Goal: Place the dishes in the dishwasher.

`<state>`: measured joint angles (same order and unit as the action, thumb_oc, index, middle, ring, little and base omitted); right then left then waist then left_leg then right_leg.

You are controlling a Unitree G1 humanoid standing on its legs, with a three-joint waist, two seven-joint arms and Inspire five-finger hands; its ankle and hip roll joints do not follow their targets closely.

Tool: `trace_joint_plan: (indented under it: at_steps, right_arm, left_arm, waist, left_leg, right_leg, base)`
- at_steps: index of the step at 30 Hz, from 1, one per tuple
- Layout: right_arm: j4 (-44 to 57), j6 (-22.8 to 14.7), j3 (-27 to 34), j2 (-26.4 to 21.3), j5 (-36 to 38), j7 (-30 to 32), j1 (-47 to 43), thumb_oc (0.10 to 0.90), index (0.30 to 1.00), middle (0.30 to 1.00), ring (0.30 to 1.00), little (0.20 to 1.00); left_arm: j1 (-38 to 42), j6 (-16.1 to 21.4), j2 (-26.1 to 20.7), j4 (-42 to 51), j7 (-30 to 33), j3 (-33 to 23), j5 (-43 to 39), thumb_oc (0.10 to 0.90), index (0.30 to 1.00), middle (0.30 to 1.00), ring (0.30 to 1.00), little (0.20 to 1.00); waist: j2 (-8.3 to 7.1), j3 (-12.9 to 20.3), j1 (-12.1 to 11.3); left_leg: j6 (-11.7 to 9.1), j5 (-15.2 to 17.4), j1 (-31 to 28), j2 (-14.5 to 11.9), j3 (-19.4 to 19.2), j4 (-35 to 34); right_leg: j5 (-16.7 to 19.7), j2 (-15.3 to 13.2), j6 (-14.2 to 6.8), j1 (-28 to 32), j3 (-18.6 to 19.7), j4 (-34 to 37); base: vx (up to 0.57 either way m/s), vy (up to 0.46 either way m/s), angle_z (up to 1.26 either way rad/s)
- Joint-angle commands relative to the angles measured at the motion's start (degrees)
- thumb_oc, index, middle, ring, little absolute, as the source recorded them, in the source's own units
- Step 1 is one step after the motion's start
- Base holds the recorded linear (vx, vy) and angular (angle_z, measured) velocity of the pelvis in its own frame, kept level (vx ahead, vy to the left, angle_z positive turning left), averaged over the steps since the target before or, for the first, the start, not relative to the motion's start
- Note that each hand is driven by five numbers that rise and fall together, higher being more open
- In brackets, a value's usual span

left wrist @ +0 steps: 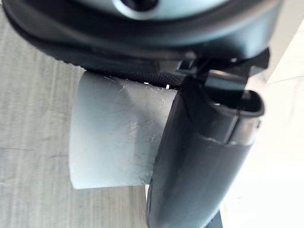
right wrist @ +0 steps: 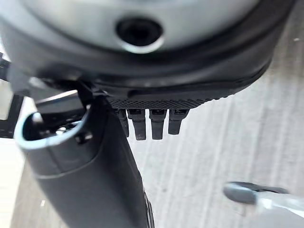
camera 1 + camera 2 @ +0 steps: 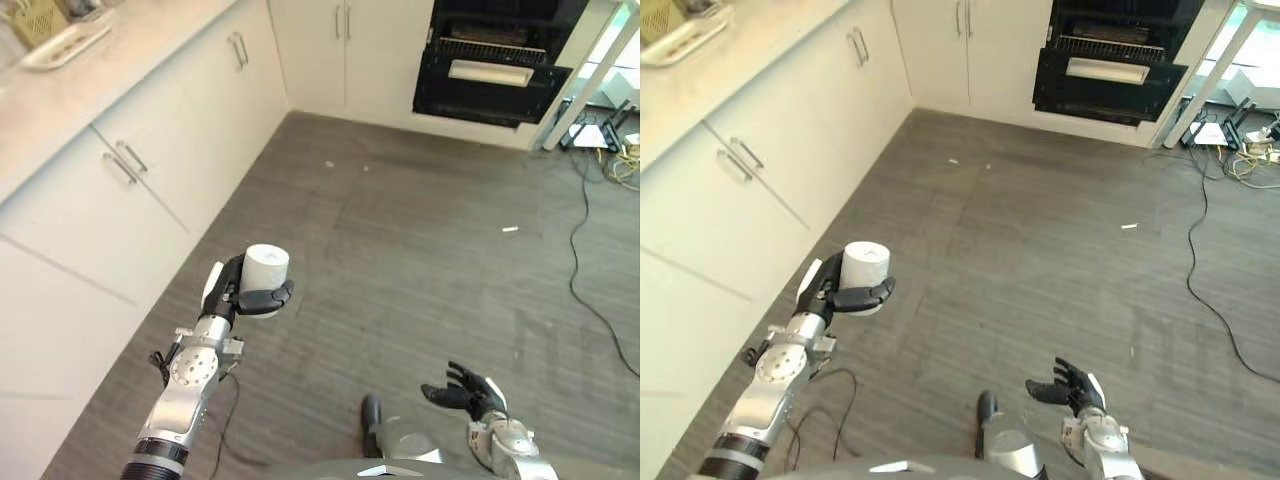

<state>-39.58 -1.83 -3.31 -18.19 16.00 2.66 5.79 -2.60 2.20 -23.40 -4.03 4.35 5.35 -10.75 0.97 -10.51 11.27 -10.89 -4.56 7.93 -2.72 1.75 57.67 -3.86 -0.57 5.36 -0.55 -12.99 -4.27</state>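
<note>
Left hand (image 3: 240,290), in my head views, has its fingers curled round an upright white cup (image 3: 266,268), held above the grey floor (image 3: 420,250) beside the white cabinets (image 3: 120,200). Right hand (image 3: 470,392) hangs low, fingers relaxed, empty. My left wrist view shows the thumb (image 1: 199,161) clamped against the cup.

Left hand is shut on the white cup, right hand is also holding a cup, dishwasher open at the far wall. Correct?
Not quite. The right hand holds nothing; its fingers are relaxed, as the left eye view shows. The left hand is shut on the white cup, and the dishwasher stands open at the far wall.
</note>
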Motion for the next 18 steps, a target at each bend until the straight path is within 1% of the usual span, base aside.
trace_joint_plan:
  at_steps: [1,2,3,4,5,6,7,8,9,11,12,13,14,15,16,17,18]
  right_arm:
    - [3.9,-3.3,0.8,-3.9,2.4,2.6,-2.7,0.8,0.9,0.9,0.9,0.9]
    - [6.0,-3.8,0.7,-3.6,1.9,2.9,-3.6,0.8,0.9,0.9,0.9,0.9]
    - [6.0,-3.7,0.7,-3.6,1.9,2.9,-3.6,0.8,0.9,0.9,0.9,0.9]
    - [8.0,-4.3,0.5,-3.6,1.0,3.2,-3.8,0.8,0.9,0.9,0.9,0.9]
    - [8.1,-4.2,0.5,-3.6,1.0,3.2,-3.8,0.8,0.9,0.9,0.9,0.9]
    - [8.5,-4.6,0.0,-3.6,0.5,3.2,-4.6,0.8,0.9,0.9,0.9,0.9]
    - [9.1,-4.8,-0.4,-3.7,-0.2,3.4,-5.3,0.8,0.9,0.9,0.9,0.9]
    - [9.6,-4.9,-0.4,-3.9,-1.1,3.6,-5.6,0.8,0.9,0.9,0.9,0.9]
    - [10.3,-5.0,-0.3,-4.1,-1.9,4.0,-5.5,0.8,0.9,0.9,0.9,0.9]
    - [11.4,-4.9,-0.2,-4.0,-2.5,3.7,-4.8,0.8,0.9,0.9,0.9,0.9]
    - [11.8,-4.7,-0.4,-3.0,-2.4,2.8,-4.1,0.8,0.9,0.9,0.9,0.9]
    - [11.8,-4.7,-0.4,-3.0,-2.4,2.8,-4.1,0.8,0.9,0.9,0.9,0.9]
    - [11.9,-4.2,-0.6,-2.1,-3.2,2.3,-3.8,0.8,0.9,0.9,0.9,0.9]
    - [11.9,-4.1,-0.6,-2.1,-3.2,2.3,-3.8,0.8,0.9,0.9,0.9,0.9]
    - [11.4,-4.1,-0.8,-1.9,-3.5,2.3,-4.0,0.8,0.9,0.9,0.9,0.9]
    - [11.2,-3.9,-0.4,-1.5,-3.5,2.4,-3.8,0.8,0.9,0.9,0.9,0.9]
    - [11.6,-3.7,-0.2,-1.0,-3.5,2.3,-3.6,0.8,0.9,0.9,0.9,0.9]
  left_arm:
    - [2.4,6.1,-2.2,5.8,2.0,-3.9,-1.6,0.4,0.3,0.3,0.3,0.3]
    - [0.4,6.0,-1.8,6.1,1.7,-4.7,-1.8,0.4,0.3,0.3,0.3,0.3]
    - [0.4,6.0,-1.8,6.2,1.6,-4.8,-1.8,0.4,0.3,0.3,0.3,0.3]
    - [-0.7,6.1,-1.9,6.5,1.8,-5.7,-1.4,0.4,0.3,0.3,0.3,0.3]
    - [-0.7,6.1,-1.9,6.6,1.8,-5.7,-1.4,0.4,0.3,0.3,0.3,0.3]
    - [-1.3,6.2,-1.7,6.5,1.9,-6.2,-1.1,0.4,0.3,0.3,0.3,0.3]
    - [-1.6,6.2,-1.6,6.5,2.4,-6.6,-0.9,0.4,0.3,0.3,0.3,0.3]
    - [-1.7,6.2,-1.3,6.5,2.7,-6.6,-0.6,0.4,0.3,0.3,0.3,0.3]
    - [-1.8,6.3,-1.0,6.5,3.0,-6.6,-0.3,0.4,0.3,0.3,0.3,0.3]
    - [-2.2,6.3,-0.5,6.4,2.9,-6.6,0.2,0.4,0.3,0.3,0.3,0.3]
    - [-2.8,6.1,-0.6,6.7,2.5,-6.8,0.2,0.4,0.3,0.3,0.3,0.3]
    - [-2.8,6.1,-0.6,6.7,2.5,-6.8,0.2,0.4,0.3,0.3,0.3,0.3]
    - [-3.2,5.7,-0.7,6.7,2.1,-6.2,0.4,0.4,0.3,0.3,0.3,0.3]
    - [-3.2,5.7,-0.8,6.7,2.1,-6.2,0.3,0.4,0.3,0.3,0.3,0.3]
    - [-3.1,5.7,-0.8,6.3,2.3,-5.9,0.4,0.4,0.3,0.3,0.3,0.3]
    - [-2.8,5.3,-1.0,6.4,2.0,-5.1,0.8,0.4,0.3,0.3,0.3,0.3]
    - [-2.6,5.1,-1.5,6.7,1.7,-4.6,0.9,0.4,0.3,0.3,0.3,0.3]
  waist:
    - [-4.1,-0.5,-2.5]
    - [-4.55,-0.7,-5.0]
    - [-4.83,-0.6,-5.2]
    - [-4.17,-0.8,-6.7]
    - [-4.52,-0.8,-7.0]
    - [-3.69,-0.6,-8.3]
    - [-3.67,-0.6,-9.4]
    - [-3.55,-0.4,-10.1]
    - [-3.85,-0.2,-10.6]
    - [-3.37,0.7,-11.2]
    - [-2.83,1.8,-11.7]
    - [-2.83,1.8,-11.7]
    - [-3.02,3.0,-12.2]
    - [-2.85,3.1,-12.4]
    - [-3.3,3.4,-12.7]
    - [-3.74,3.0,-12.4]
    - [-3.16,2.5,-12.1]
  left_leg:
    - [5.9,4.3,-1.8,1.4,-7.8,-11.3]
    - [7.2,6.2,4.0,0.4,-9.8,-21.1]
    - [7.3,5.8,3.8,0.6,-10.2,-21.7]
    - [7.4,3.8,5.4,-1.7,-11.3,-37.6]
    - [7.5,2.8,4.7,-1.3,-11.8,-39.2]
    - [6.9,-0.4,4.4,-1.0,-10.8,-48.5]
    - [6.2,-1.9,5.7,-1.2,-9.0,-54.2]
    - [5.4,-3.5,7.2,-2.3,-8.4,-58.2]
    - [4.6,-4.8,7.8,-3.1,-8.9,-61.1]
    - [3.7,-7.0,8.6,-5.0,-11.1,-61.0]
    - [4.0,-8.5,6.6,-4.4,-10.0,-60.6]
    - [4.0,-8.5,6.6,-4.4,-10.0,-60.6]
    - [5.3,-8.2,5.8,-3.0,-9.2,-58.0]
    - [5.3,-8.3,6.1,-3.3,-9.3,-57.8]
    - [6.2,-7.1,5.6,-2.4,-9.5,-56.7]
    - [7.4,-5.7,5.0,-1.6,-10.3,-55.2]
    - [8.4,-4.6,3.8,-1.6,-10.3,-54.6]
  right_leg:
    - [4.8,-0.6,-6.6,3.7,6.3,7.3]
    - [3.4,-0.4,-7.6,6.6,8.9,7.8]
    - [3.6,-0.7,-7.7,6.5,9.1,7.8]
    - [1.5,-0.1,-8.7,9.7,10.7,8.0]
    - [1.7,-0.5,-8.8,9.5,11.0,8.0]
    - [0.9,0.5,-9.2,11.6,12.3,8.3]
    - [-0.4,0.5,-9.4,13.5,13.6,8.4]
    - [-0.9,0.4,-9.5,14.8,14.5,8.6]
    - [-1.7,-0.2,-9.7,16.4,15.7,8.7]
    - [-3.3,-0.8,-10.2,19.6,18.0,8.5]
    - [-4.2,-1.8,-10.8,20.1,19.0,5.8]
    - [-4.2,-1.8,-10.8,20.1,19.0,5.8]
    - [-2.1,-3.6,-12.9,18.7,19.5,-1.6]
    - [-1.9,-3.4,-12.9,18.4,19.7,-1.6]
    - [1.6,-4.3,-14.5,16.8,19.8,-6.0]
    - [9.0,-5.2,-16.9,14.7,19.8,-12.7]
    - [13.2,-5.0,-17.6,12.2,20.4,-20.4]
  base:
    - [0.68,-0.041,-0.83]
    - [0.5,0.016,-1.15]
    - [0.71,0.109,-1.36]
    - [0.36,0.068,-1.33]
    - [0.61,0.109,-1.09]
    - [0.47,0.086,-0.82]
    - [0.66,0.112,-0.55]
    - [0.63,0.088,-1.11]
    - [0.61,0.082,-1.59]
    - [0.74,0.199,-1.26]
    - [0.6,0.232,-0.13]
    - [0.74,0.345,-0.65]
    - [0.36,0.183,-1.16]
    - [0.52,0.251,-1.2]
    - [0.3,0.131,-0.63]
    - [0.43,0.203,-0.44]
    - [0.4,0.218,-0.4]
